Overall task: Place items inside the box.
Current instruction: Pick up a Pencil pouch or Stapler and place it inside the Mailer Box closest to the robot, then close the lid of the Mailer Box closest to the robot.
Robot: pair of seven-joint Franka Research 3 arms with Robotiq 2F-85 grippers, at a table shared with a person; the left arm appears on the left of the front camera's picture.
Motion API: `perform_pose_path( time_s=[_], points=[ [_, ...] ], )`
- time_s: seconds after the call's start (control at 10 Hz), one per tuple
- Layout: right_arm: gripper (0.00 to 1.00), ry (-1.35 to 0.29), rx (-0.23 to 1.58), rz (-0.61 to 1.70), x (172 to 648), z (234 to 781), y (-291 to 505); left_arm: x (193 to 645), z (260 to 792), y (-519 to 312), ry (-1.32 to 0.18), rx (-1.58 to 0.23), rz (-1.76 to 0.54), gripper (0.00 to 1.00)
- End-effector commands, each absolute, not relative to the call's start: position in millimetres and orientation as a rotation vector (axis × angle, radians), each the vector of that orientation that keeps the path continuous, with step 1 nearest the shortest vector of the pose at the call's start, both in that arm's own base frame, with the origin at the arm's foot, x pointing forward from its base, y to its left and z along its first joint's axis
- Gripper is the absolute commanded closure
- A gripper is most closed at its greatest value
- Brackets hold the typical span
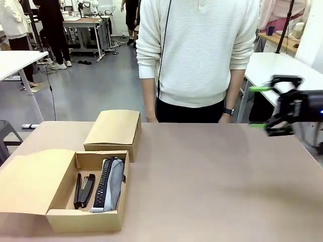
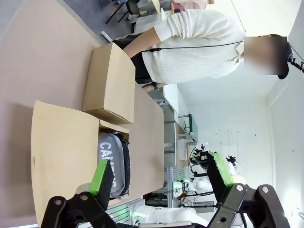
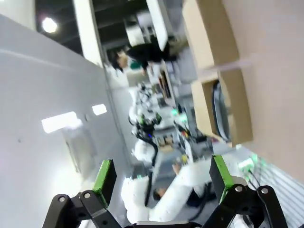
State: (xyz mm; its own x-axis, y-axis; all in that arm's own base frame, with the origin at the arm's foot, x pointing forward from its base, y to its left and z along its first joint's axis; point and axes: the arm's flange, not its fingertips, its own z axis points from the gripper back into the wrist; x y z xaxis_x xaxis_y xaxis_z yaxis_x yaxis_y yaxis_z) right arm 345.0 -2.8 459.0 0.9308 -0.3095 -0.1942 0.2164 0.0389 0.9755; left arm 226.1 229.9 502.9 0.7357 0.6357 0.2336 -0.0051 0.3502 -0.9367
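An open cardboard box (image 1: pixel 86 220) sits at the table's near left, its lid flap folded out to the left. Inside lie a black stapler (image 1: pixel 84 190) and a grey zip pencil case (image 1: pixel 112 184). In the left wrist view the case (image 2: pixel 111 164) reads "CAMPUS" and lies in the box (image 2: pixel 61 152) just beyond my left gripper (image 2: pixel 160 175), which is open and empty. My right gripper (image 1: pixel 258 107) hovers open and empty above the table's far right edge. Its own view shows the gripper (image 3: pixel 162 179) and, far off, the open box (image 3: pixel 240 114).
A closed cardboard box (image 1: pixel 113 128) stands right behind the open one. A person in a white sweater (image 1: pixel 197 50) stands at the far side with both hands down at the table edge. The brown table (image 1: pixel 212 186) stretches bare across the middle and right.
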Motion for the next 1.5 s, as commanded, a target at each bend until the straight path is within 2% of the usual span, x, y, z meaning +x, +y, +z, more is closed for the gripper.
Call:
perform_pose_path(
  time_s=[0.0, 0.1, 0.2, 0.3, 1.4],
  points=[
    [0.00, -0.197, 1.528, -0.391, 216.1, 388.9, -35.6, 226.9, 503.0, 229.1, -0.669, -1.172, 0.440, 0.00],
    [0.00, -0.113, 1.682, -0.145, 202.6, 372.5, -47.9, 226.9, 503.0, 229.1, -0.669, -1.172, 0.440, 0.00],
    [0.00, 0.074, 1.778, 0.023, 201.6, 350.4, -47.9, 226.9, 503.0, 229.1, -0.669, -1.172, 0.440, 0.00],
    [0.00, -0.166, 1.574, -0.364, 318.1, 445.5, -81.1, 226.9, 503.0, 229.1, -0.669, -1.172, 0.440, 0.00],
    [0.00, -0.166, 1.574, -0.364, 318.1, 445.5, -81.1, 226.3, 502.7, 229.8, -0.645, -1.152, 0.454, 0.00]
  ],
)
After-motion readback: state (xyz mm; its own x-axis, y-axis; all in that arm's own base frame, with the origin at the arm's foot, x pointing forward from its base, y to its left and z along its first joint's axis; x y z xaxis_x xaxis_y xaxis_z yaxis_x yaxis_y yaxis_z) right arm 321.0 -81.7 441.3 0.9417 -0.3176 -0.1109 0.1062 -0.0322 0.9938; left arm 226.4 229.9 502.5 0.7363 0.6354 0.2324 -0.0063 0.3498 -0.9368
